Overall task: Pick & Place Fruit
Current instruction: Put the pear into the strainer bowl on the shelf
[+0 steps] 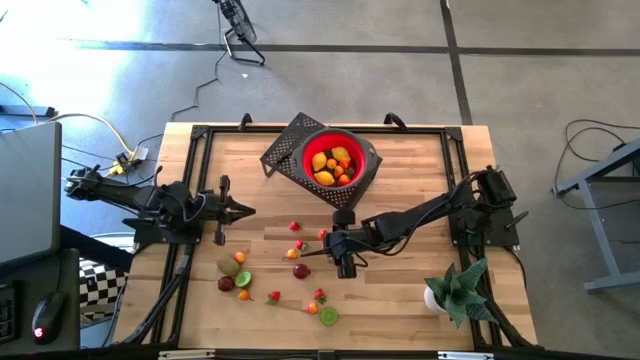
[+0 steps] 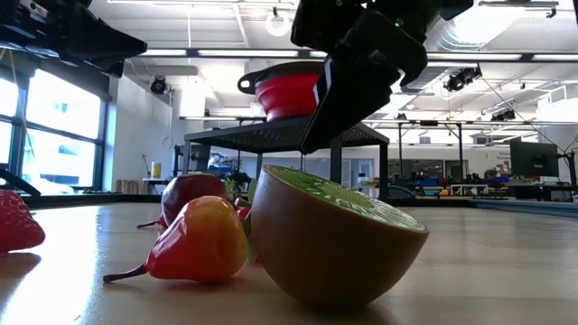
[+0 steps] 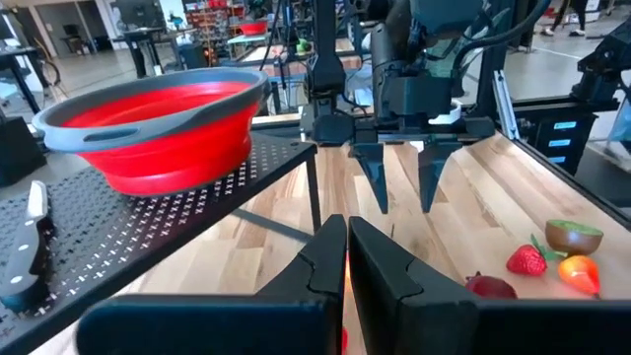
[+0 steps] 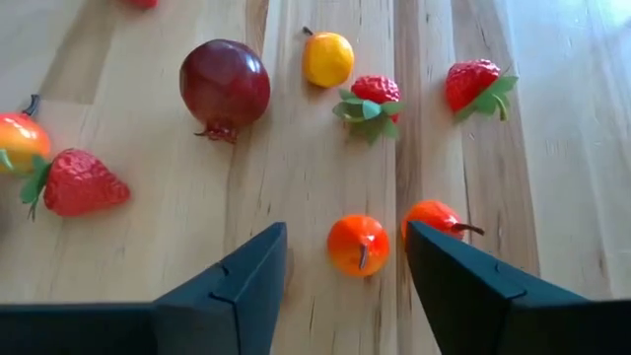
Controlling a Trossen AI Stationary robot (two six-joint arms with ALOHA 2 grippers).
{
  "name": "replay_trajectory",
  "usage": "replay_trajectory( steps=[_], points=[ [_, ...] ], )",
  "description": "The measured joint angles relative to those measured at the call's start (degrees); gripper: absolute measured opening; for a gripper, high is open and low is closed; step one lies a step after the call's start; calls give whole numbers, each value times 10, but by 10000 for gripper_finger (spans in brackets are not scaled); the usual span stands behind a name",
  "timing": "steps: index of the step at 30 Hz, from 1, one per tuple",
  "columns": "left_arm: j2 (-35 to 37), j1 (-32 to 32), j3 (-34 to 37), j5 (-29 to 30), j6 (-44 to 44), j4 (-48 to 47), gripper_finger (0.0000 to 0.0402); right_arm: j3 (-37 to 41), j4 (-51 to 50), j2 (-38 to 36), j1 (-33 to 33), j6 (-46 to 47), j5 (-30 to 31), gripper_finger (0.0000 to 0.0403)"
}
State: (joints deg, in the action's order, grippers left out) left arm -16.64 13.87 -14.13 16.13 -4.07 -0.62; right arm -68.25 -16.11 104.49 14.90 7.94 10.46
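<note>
**Right arm reaches low over scattered fruit**

On the wooden table [image 1: 400, 180], loose fruit [image 1: 300, 270] lies lower centre. The right gripper [image 1: 335, 243] stretches leftward mid-frame, fingers apart over an orange fruit [image 4: 358, 244]. Left gripper [image 1: 243, 211] waits closed. Farther up, the red bowl [image 1: 366, 160] holds more.

One bowl [image 1: 307, 152] is counted, set on one rack [image 1: 285, 145] at the far middle, and one plant [image 1: 455, 290] at the near right. Two arms are seen, a left arm [image 1: 170, 205] and a right arm [image 1: 410, 215]. Roughly fourteen loose fruits [image 1: 301, 270] are counted on the table [image 1: 420, 170], and perhaps six more in the bowl. Close up, three strawberries [image 4: 84, 182], two oranges [image 4: 359, 244], one yellow fruit [image 4: 327, 59] and one dark red fruit [image 4: 225, 84] are made out.
</note>
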Motion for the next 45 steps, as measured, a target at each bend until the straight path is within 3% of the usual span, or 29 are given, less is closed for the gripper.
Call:
replay_trajectory(
  steps=[6,22,32,45],
  points=[
    [0,0,0,-1,1,0,12,0,3,9,-7,14,-1,177],
    [-1,0,-1,1,-2,-5,12,0,-6,38,-3,37,19,174],
    [-1,0,-1,1,-4,-4,12,-26,-11,35,24,51,76,151],
    [-1,0,-1,1,-4,-4,12,-68,-125,35,61,185,142,148]
  ],
)
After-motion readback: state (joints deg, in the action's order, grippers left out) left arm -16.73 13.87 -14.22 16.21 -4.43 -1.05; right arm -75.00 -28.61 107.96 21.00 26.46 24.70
